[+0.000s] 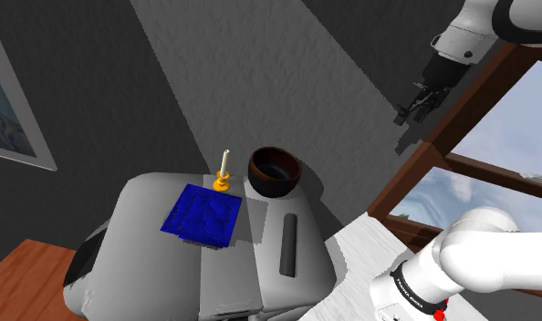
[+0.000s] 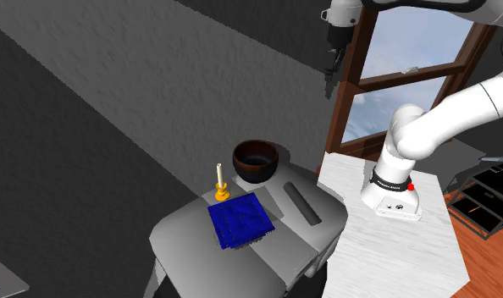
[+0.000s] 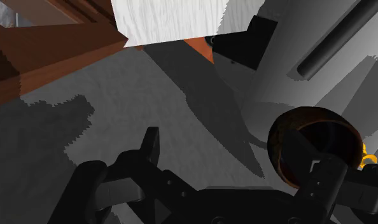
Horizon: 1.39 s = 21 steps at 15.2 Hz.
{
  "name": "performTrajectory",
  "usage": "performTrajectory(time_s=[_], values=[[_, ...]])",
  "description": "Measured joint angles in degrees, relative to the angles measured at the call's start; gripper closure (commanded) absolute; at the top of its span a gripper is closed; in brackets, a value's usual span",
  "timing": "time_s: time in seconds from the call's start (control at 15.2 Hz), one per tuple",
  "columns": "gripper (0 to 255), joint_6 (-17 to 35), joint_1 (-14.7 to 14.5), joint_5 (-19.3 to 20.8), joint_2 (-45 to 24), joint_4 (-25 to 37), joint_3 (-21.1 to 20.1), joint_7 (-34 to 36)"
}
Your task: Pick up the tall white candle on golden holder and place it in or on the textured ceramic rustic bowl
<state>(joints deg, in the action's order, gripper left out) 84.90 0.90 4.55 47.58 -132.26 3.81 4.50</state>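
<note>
The black gripper (image 1: 413, 109) hangs high in the air with its two fingers (image 3: 150, 146) standing well apart and nothing between them, so the hand is open and empty; in the second exterior view it (image 2: 328, 78) points downward in front of the brown window frame (image 2: 385, 80); the tall white candle (image 1: 225, 161) stands upright in its golden holder (image 1: 222, 184) far below the hand and well apart from it, on top of a grey unit (image 1: 141, 246); just beside the candle, on the side nearer the hand, sits the dark brown bowl (image 1: 275, 170), upright and with nothing in it; a blue cloth (image 1: 203, 214) lies flat against the foot of the holder, on the side away from the wall; a dark bar (image 1: 288, 244) lies on the same grey top below the bowl; along the gripper's own line of sight the bowl (image 3: 283, 127) shows partly behind one finger, and a sliver of the golden holder (image 3: 370, 158) peeps out past the bowl's far rim; the white stand (image 1: 360, 244) lies under the arm.
</note>
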Motion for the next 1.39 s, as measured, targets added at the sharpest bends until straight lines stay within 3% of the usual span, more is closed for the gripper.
performTrajectory(time_s=[0.26, 0.79, 1.39], values=[[0, 4.2, -0.9, -1.0, 0.2, -3.1, -1.2, 0.9], [0, 21.0, -4.5, -4.5, -3.7, -11.0, -6.2, 4.3], [0, 42.4, -8.0, -6.5, -16.2, -14.0, -13.3, 9.0]])
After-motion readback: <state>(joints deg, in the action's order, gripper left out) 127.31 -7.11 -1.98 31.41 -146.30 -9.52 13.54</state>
